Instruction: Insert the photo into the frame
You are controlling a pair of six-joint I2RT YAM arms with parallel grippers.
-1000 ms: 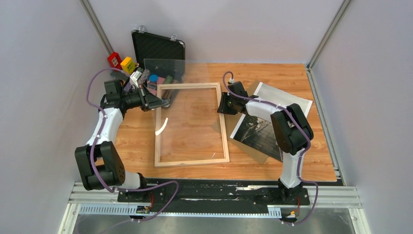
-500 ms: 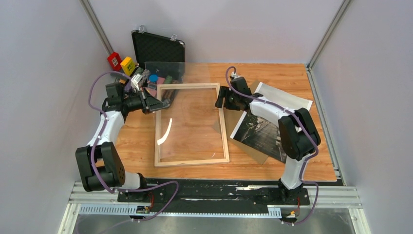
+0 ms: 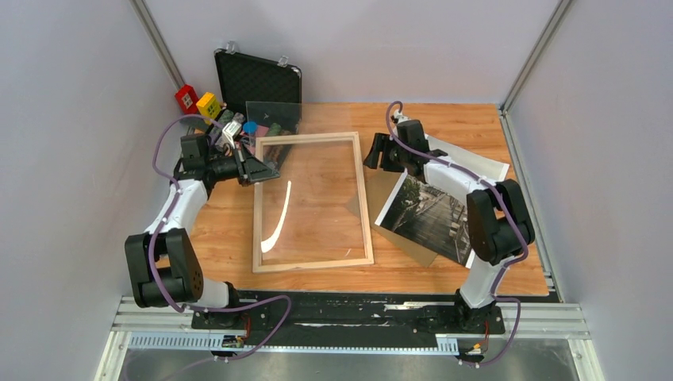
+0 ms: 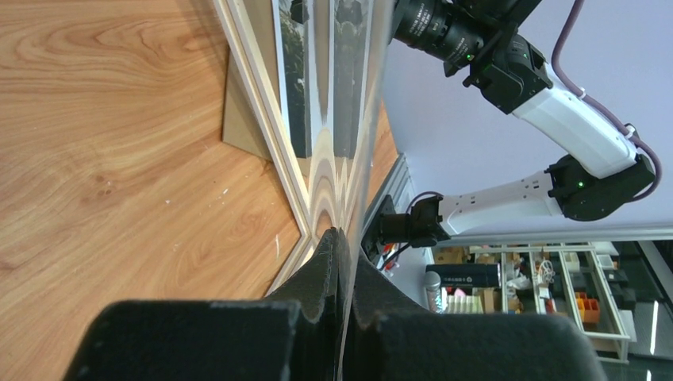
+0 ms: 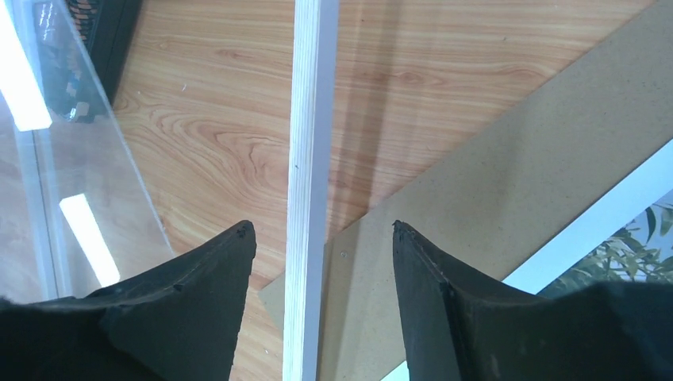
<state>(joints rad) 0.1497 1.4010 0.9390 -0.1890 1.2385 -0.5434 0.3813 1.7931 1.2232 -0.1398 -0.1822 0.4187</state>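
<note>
The pale wooden frame point(image 3: 312, 202) lies flat in the middle of the table. My left gripper point(image 3: 266, 168) is shut on the edge of the clear pane point(image 3: 279, 131) and holds that side tilted up over the frame's far left corner. In the left wrist view the thin pane point(image 4: 353, 159) runs between my closed fingers point(image 4: 321, 270). The photo point(image 3: 432, 218) lies to the right of the frame on a brown backing board point(image 3: 397, 190). My right gripper point(image 3: 379, 152) is open near the frame's far right corner. The frame's rail point(image 5: 313, 119) shows below, between its fingers point(image 5: 214, 270) and touching neither.
A black case point(image 3: 258, 79) stands open at the back left, with small objects point(image 3: 250, 127) in front of it. A red block point(image 3: 187, 97) and a yellow block point(image 3: 209, 104) sit beside it. The photo's far end is pale.
My right gripper opened off the frame's right rail and drew back and to the right. My left gripper shifted slightly to the right, still gripping the pane, and the pane's glare moved.
</note>
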